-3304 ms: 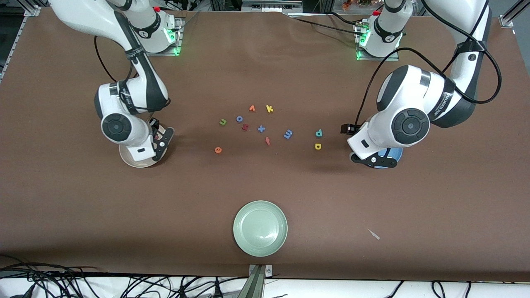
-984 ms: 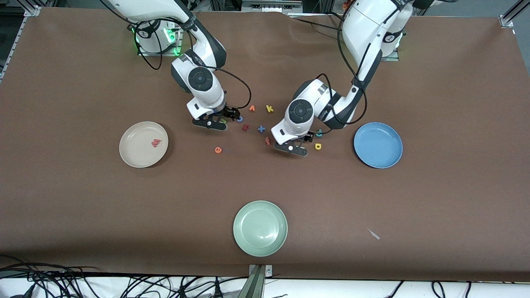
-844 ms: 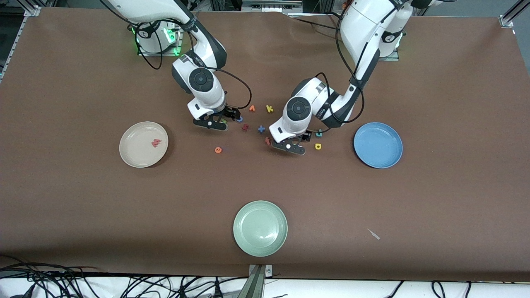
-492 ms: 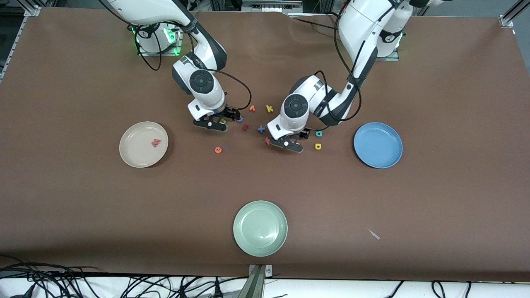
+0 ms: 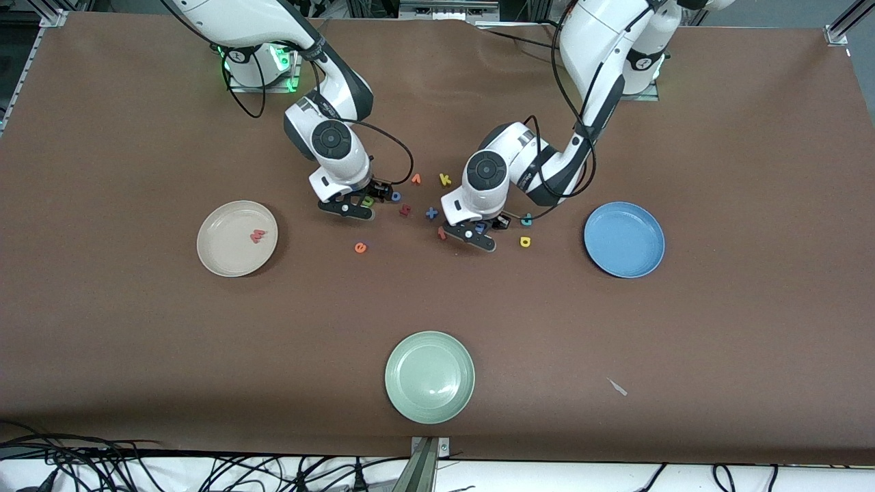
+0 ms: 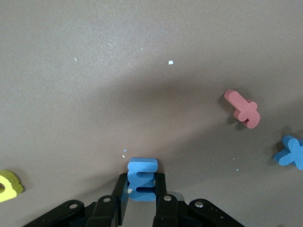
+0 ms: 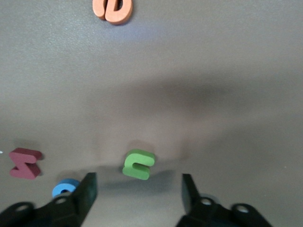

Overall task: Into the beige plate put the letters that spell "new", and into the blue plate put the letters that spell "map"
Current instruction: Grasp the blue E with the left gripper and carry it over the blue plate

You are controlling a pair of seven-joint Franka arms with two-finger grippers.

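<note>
The table (image 5: pixel 137 328) is evenly lit from above, without glare. Soft, short shadows are cast under both arms and beside the plates. Both wrist views are dimmer, a broad blurred shadow lying across the middle; the fingers (image 7: pixel 85 191) at 6 o'clock are slightly out of focus.

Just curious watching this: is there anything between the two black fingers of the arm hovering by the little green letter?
Yes. In the right wrist view the green n lies on the table between the right gripper and its open fingers, not yet pinched.
</note>
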